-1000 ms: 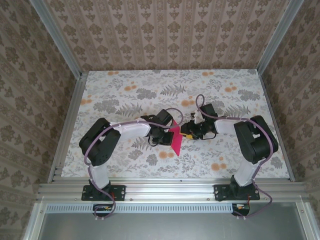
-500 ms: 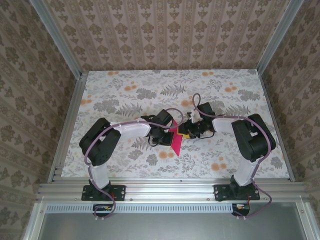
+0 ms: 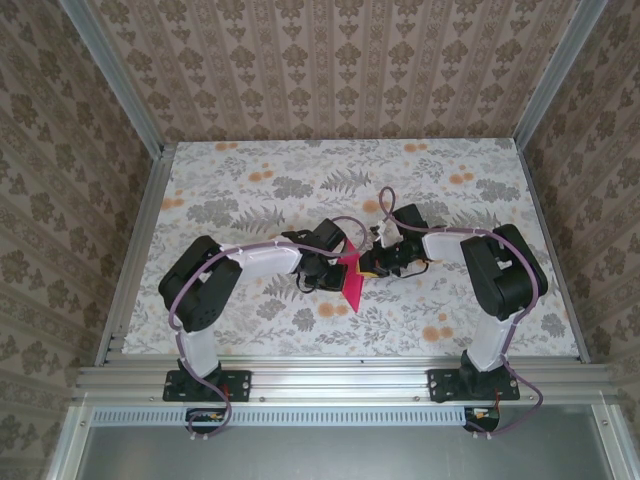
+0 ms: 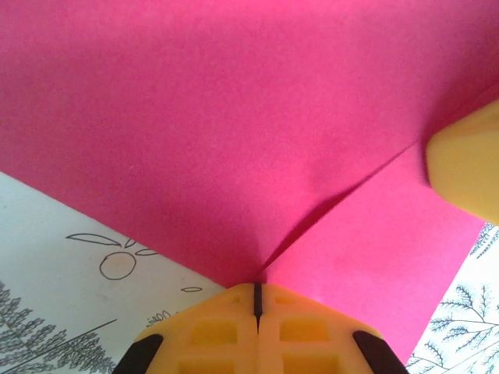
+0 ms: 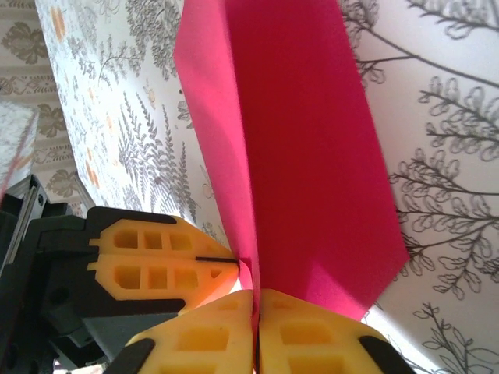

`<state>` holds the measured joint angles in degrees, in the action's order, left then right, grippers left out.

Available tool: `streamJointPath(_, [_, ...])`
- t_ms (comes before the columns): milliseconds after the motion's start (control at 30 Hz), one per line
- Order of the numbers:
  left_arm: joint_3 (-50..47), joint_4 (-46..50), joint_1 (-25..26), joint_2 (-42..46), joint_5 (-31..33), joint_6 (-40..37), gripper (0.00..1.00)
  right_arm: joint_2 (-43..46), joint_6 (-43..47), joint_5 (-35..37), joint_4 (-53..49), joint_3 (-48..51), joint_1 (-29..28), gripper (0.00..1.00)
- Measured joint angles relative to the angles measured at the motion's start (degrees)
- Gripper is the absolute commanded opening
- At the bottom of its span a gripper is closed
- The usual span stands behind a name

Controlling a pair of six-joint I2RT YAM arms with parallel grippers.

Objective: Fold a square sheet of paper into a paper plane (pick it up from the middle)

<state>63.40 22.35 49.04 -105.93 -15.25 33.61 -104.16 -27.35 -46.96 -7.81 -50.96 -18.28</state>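
Plenty of bare tabletop point(image 3: 250, 190) toward the far edge and both far corners. Less room toward the near edge, bounded there by a metal rail point(image 3: 330, 375). Patterned walls point(image 3: 60, 200) close along the left, right and far edges.

Near the middle of the tabletop, a little toward the near edge: a pink sheet of paper point(image 3: 352, 282), folded narrow, one pointed end aimed at the near edge. Impossible to tell whether resting on the tabletop or raised off it.

Reaching in from the left side, the left gripper point(image 3: 340, 266): yellow jaws pressed tight together in the left wrist view, pinching the sheet of paper point(image 4: 234, 117) right where a crease runs into them.

Reaching in from the right side, the right gripper point(image 3: 368, 266): jaws likewise drawn together in the right wrist view, clamped on the folded edge of the sheet of paper point(image 5: 304, 140), just beside the left gripper's fingers point(image 5: 156, 265). Both grips at the same end of the fold, nearly touching.
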Motion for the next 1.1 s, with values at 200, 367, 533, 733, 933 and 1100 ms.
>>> streamJointPath(200, [-0.1, -0.1, 0.5, 3.2, 2.1, -0.4, 0.19, 4.8, -9.3, 4.1, 7.3, 8.3, -0.2, 0.01])
streamJointPath(367, [-0.8, -1.0, 2.4, 7.8, 4.0, -0.7, 0.28, 14.0, -18.3, 11.4, 12.0, 14.8, -2.0, 0.02])
streamJointPath(533, [-0.8, -1.4, 5.4, 9.6, 6.3, -1.8, 0.35, 20.6, -26.9, 20.5, 14.8, 19.1, -5.0, 0.02])
streamJointPath(733, [-0.8, -1.4, 10.6, 9.2, 9.6, -2.5, 0.38, 21.8, -34.6, 28.6, 15.4, 21.2, -8.9, 0.03])
streamJointPath(933, [-0.7, -0.9, 14.0, 5.8, 13.0, -2.8, 0.44, 21.8, -38.1, 31.2, 16.9, 21.2, -10.6, 0.03])
streamJointPath(1100, [-0.7, -0.9, 15.1, 5.3, 16.4, -2.7, 0.47, 22.3, -39.3, 31.6, 17.9, 21.3, -10.6, 0.04])
